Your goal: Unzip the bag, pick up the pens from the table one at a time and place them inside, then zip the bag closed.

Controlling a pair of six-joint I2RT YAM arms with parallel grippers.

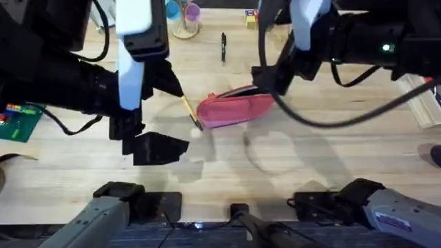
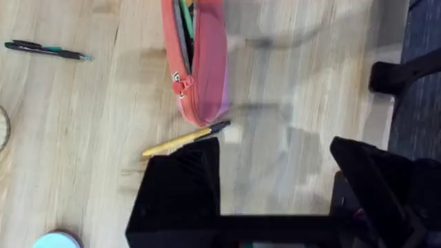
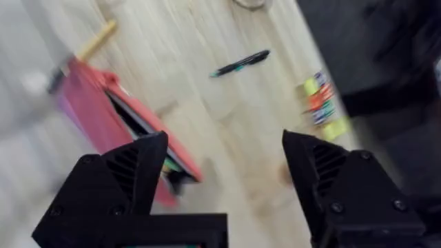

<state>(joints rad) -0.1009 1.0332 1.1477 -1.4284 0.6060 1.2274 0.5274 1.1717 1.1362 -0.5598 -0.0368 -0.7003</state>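
The pink bag (image 1: 234, 109) lies on its side near the middle of the table (image 1: 275, 172), and its zipper is already open, with something green poking out of the dark inside in the left wrist view. The yellow pen (image 1: 191, 112) lies on the wood with its black tip touching, or almost touching, the zipper end of the bag. The black pen (image 1: 223, 48) lies well apart from the bag, toward the far edge of the table. The left gripper (image 2: 275, 186) hangs high over the yellow pen with its 2 fingers spread wide and nothing in them. The right gripper (image 3: 220, 179) is over the other end of the bag, also spread wide and holding nothing. A few things could go wrong from here. The yellow pen is thin and lies flat, so I think the left fingers could slide off it or push it away when they close. The pen is so close to the bag that the fingers might bump the bag or pinch its cloth too. The bag is soft and its opening looks narrow, so a pen could hit the edge and drop back on the table if nothing holds the bag steady. I can read no words or brand names on the bag, the pens or the arms.
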